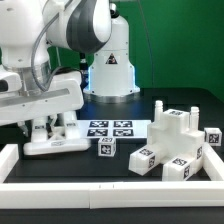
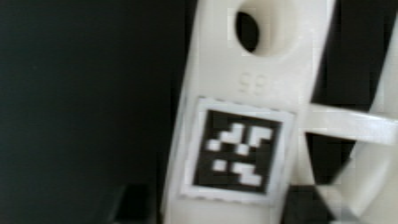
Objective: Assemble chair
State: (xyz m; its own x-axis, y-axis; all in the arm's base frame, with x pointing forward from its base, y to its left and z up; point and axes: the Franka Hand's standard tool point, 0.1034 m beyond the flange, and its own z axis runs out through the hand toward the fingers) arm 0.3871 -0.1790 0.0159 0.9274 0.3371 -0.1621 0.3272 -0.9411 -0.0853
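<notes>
Exterior view: the claw (image 1: 55, 128) is down on the exterior view's left, right over a white chair piece (image 1: 50, 145) lying flat on the table, its long side running left-right. The half-built stepped chunk (image 1: 178, 138) sits well apart on the right, with the marker board (image 1: 110, 128) and a loose cube (image 1: 105, 148) in between.

Wrist view: the piece runs lengthwise between the fingers (image 2: 139, 205), with its tag (image 2: 238, 160) facing the camera. The jaws look roughly half shut, one on each side of it. Honestly can't tell if they're pinching it.
</notes>
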